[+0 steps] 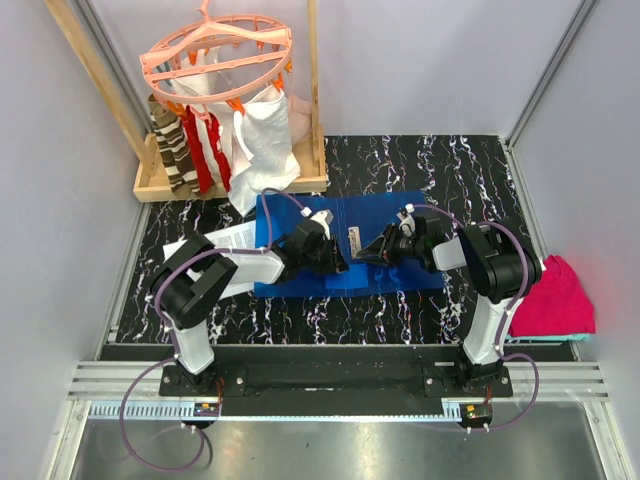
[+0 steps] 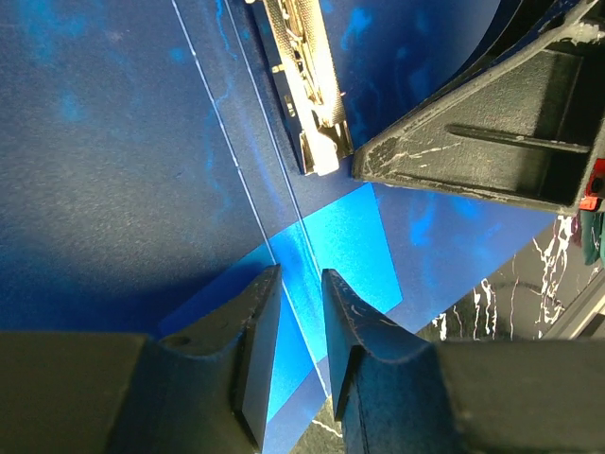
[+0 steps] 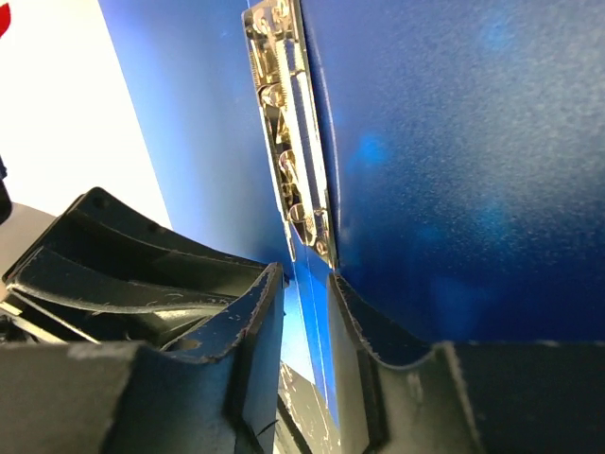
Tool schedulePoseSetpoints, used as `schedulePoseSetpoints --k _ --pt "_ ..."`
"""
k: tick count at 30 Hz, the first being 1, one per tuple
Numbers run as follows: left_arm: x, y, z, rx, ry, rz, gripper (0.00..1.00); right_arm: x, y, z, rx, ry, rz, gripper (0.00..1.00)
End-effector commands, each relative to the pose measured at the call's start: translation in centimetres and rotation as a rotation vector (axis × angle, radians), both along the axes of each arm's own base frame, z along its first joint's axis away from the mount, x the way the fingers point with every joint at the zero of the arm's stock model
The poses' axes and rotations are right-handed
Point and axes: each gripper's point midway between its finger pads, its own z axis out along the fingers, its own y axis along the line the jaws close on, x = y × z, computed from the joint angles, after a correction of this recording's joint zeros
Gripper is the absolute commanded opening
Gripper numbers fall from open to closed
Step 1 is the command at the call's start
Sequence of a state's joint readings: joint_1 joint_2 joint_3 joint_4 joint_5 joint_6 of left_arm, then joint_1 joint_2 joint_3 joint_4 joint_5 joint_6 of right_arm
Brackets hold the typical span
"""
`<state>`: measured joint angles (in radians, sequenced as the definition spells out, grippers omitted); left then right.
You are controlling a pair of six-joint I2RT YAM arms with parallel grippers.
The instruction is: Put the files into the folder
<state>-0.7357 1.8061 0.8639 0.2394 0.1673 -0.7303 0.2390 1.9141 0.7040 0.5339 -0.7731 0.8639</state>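
Observation:
The blue folder [image 1: 400, 215] lies open and flat in the middle of the table, its metal clip [image 1: 356, 240] on the spine. The files [image 1: 228, 237], white printed sheets, lie at the folder's left edge, partly under my left arm. My left gripper [image 1: 340, 262] and right gripper [image 1: 368, 252] face each other over the spine by the clip's near end. In the left wrist view the left gripper [image 2: 301, 279] is narrowly open and empty over the folder [image 2: 113, 170], near the clip [image 2: 304, 85]. The right gripper [image 3: 305, 279] is also narrowly open, just below the clip [image 3: 288, 142].
A wooden rack [image 1: 160, 185] with a pink hanger [image 1: 215, 60] and a white cloth bag [image 1: 265, 140] stands at the back left, touching the folder's far corner. A folded magenta cloth [image 1: 555, 295] lies at the right edge. Frame walls enclose the table.

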Motion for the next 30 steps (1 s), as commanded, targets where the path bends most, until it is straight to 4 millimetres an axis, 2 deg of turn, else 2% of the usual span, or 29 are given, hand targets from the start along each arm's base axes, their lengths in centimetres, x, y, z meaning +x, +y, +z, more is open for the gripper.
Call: schedulePoseSetpoints --k 1,8,15,19,23,30 --pt "0.1 0.2 -1.4 0.047 0.002 0.01 0.3 0.4 0.4 1.3 0.027 -0.068 0.017 0.31" --pt "0.0 0.5 -2.0 0.063 0.007 0.012 0.29 0.9 0.7 1.5 0.011 -0.091 0.023 0.23" --pt "0.1 0.8 -2.0 0.077 0.004 0.017 0.29 1.2 1.5 1.8 -0.013 -0.11 0.038 0.31" --pt "0.1 0.7 -1.9 0.075 0.002 0.016 0.29 1.7 1.8 1.6 -0.02 -0.114 0.035 0.3" --pt "0.0 0.9 -1.9 0.078 0.001 0.019 0.29 2.2 2.0 1.5 -0.033 -0.122 0.041 0.26" --pt "0.0 1.0 -1.7 0.086 -0.006 0.018 0.29 2.0 1.9 0.3 -0.078 -0.11 0.045 0.26"
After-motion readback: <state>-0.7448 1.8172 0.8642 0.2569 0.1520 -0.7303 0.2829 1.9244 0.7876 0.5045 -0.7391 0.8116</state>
